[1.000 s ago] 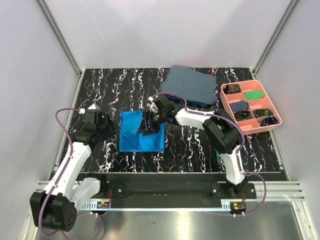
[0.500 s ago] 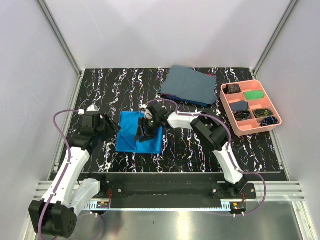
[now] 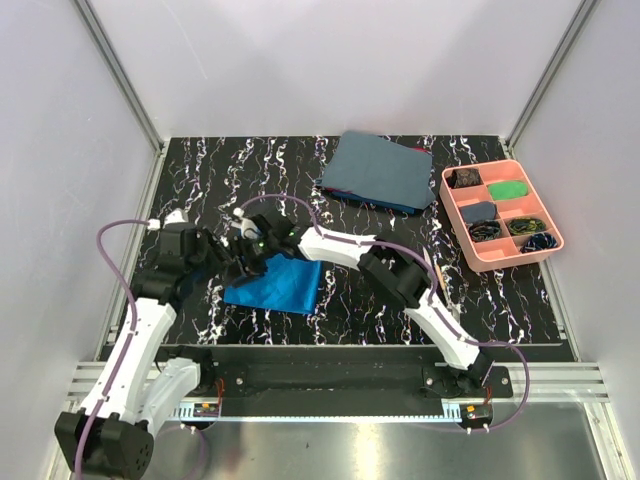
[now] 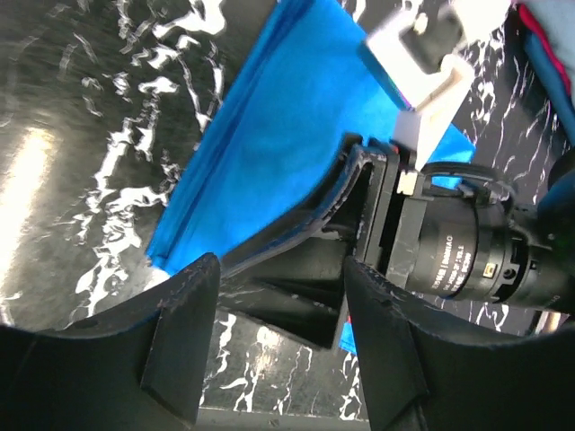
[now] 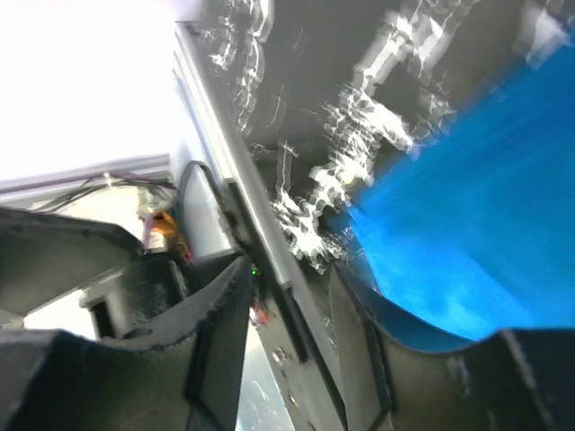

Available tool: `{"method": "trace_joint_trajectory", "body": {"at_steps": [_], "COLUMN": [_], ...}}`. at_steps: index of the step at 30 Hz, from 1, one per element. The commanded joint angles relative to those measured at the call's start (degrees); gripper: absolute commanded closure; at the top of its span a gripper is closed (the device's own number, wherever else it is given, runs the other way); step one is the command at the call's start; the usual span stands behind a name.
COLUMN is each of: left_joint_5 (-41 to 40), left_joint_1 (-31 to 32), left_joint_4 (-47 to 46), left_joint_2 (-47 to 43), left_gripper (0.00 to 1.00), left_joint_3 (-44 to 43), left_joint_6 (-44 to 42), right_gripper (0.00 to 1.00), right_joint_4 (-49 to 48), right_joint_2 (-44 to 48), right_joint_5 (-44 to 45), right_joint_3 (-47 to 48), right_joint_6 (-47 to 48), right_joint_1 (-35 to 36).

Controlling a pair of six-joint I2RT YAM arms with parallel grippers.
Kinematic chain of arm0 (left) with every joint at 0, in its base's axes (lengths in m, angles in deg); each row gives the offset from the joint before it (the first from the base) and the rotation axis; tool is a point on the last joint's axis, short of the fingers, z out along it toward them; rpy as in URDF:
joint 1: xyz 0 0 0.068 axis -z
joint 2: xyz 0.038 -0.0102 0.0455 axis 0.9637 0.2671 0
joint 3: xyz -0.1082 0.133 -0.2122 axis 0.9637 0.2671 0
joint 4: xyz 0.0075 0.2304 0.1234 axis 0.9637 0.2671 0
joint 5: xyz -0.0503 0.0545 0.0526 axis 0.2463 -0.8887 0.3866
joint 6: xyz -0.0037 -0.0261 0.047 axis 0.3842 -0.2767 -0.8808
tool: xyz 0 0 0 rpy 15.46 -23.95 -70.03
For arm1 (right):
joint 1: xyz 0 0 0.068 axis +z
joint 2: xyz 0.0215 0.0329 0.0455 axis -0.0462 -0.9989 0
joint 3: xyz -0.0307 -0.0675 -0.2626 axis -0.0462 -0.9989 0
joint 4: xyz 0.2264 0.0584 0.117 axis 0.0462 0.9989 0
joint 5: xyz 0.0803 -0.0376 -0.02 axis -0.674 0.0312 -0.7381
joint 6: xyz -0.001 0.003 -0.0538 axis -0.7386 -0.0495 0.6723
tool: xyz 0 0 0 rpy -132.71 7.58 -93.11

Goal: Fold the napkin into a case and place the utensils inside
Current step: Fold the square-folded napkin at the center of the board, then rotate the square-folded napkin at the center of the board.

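The napkin point(image 3: 283, 286) is only partly folded. It is a broad, skewed, layered rectangle, not yet a narrow case, and no utensils lie in it. The left gripper point(image 4: 280, 269) is spread and empty, with the cloth's edge just ahead of it. The right gripper point(image 5: 292, 280) sits directly in front, jaws apart. The cloth is on the table below and beside it, with none between the jaws. The narrower folds and the loading are likely still to do.
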Motion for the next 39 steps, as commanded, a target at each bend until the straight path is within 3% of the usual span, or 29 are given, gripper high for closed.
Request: {"method": "trace_joint_trajectory", "body": {"at_steps": [1, 4, 8, 14, 18, 21, 26, 33, 39], "left_joint_5": [-7.8, -11.0, -10.4, 0.1, 2.2, 0.3, -0.7, -1.4, 0.0], "left_joint_1": [-0.1, -0.5, -0.8, -1.0, -1.1, -1.1, -1.0, -0.2, 0.8], "left_joint_4": [3.6, 6.1, 4.7, -3.3, -4.2, -8.0, -12.0, -19.6, -21.1], "left_joint_2": [-2.8, -4.1, -4.1, 7.4, 20.6, 23.9, 29.3, 28.4, 16.6], "left_gripper": [0.38, 0.37, 0.37, 0.37, 0.34, 0.32, 0.33, 0.39, 0.48], "left_joint_3": [-5.9, -8.5, -9.5, -7.0, -7.7, -5.2, -0.2, 11.1, 20.0], "left_joint_6": [-0.6, -0.3, -1.9, -4.9, -6.4, -6.5, -5.2, 1.2, 7.0], "right_gripper": [0.52, 0.52, 0.52, 0.53, 0.61, 0.68, 0.71, 0.72, 0.72], "right_joint_4": [-1.8, -1.8, -0.5, 3.9, 1.3, -1.1, -2.9, -2.9, -1.3], "right_joint_2": [-2.2, 2.0, 12.1, 25.0, 27.6, 27.9, 27.6, 26.9, 25.1], "right_joint_5": [-6.4, -4.4, -1.2, 4.4, 3.0, 2.6, 4.3, 8.1, 11.3], "right_joint_3": [7.7, 2.9, -11.0, -28.4, -34.7, -38.2, -41.4, -45.6, -46.4], "right_joint_6": [-3.8, -2.1, 0.9, 6.6, 6.2, 5.5, 6.0, 7.6, 11.1], "right_joint_1": [1.4, -0.3, -3.7, -6.4, -6.2, -6.2, -6.4, -8.4, -13.1]}}
